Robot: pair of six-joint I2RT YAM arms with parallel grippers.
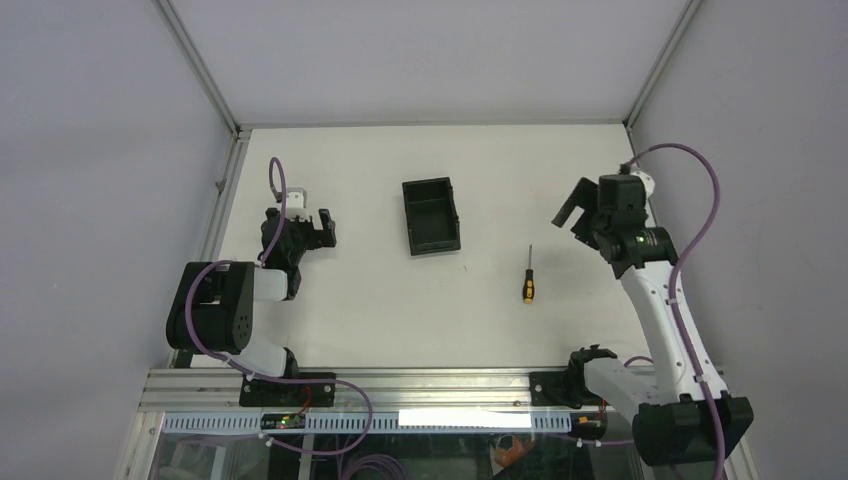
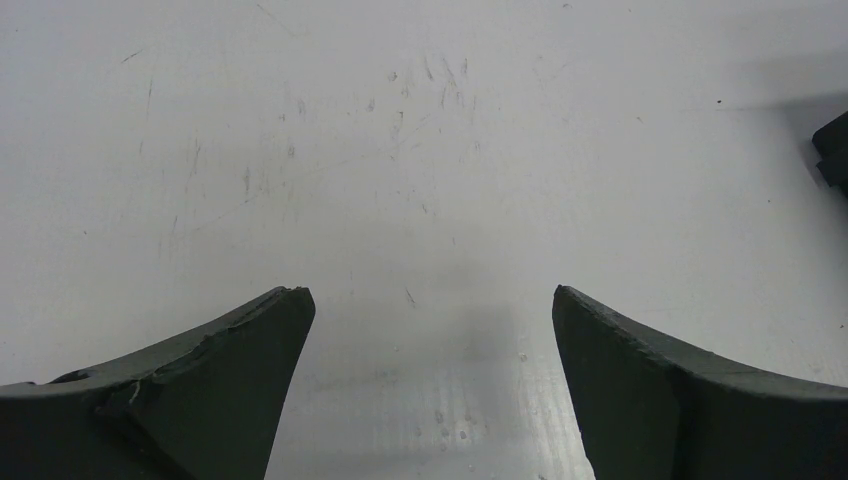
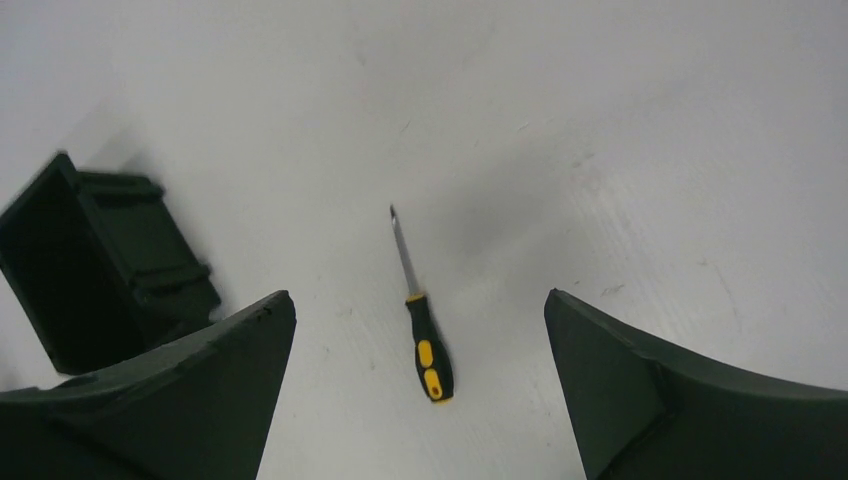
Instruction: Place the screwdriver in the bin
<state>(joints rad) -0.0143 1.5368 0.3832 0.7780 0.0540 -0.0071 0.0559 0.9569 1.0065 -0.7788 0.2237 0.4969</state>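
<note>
The screwdriver [image 1: 527,280] lies flat on the white table, yellow-and-black handle toward the near edge, thin shaft pointing away. In the right wrist view the screwdriver [image 3: 425,330] shows between and beyond my fingers. The black bin [image 1: 431,215] sits to its upper left, empty; the bin [image 3: 100,265] appears at the left of the right wrist view. My right gripper [image 1: 572,214] hovers open above the table, right of the screwdriver and apart from it. My left gripper [image 1: 318,229] stands open over bare table, left of the bin; the left gripper [image 2: 430,300] holds nothing.
White walls with aluminium frame posts [image 1: 205,70] close in the table on three sides. A metal rail [image 1: 400,385] runs along the near edge by the arm bases. A dark corner of the bin [image 2: 833,150] peeks in at the right of the left wrist view.
</note>
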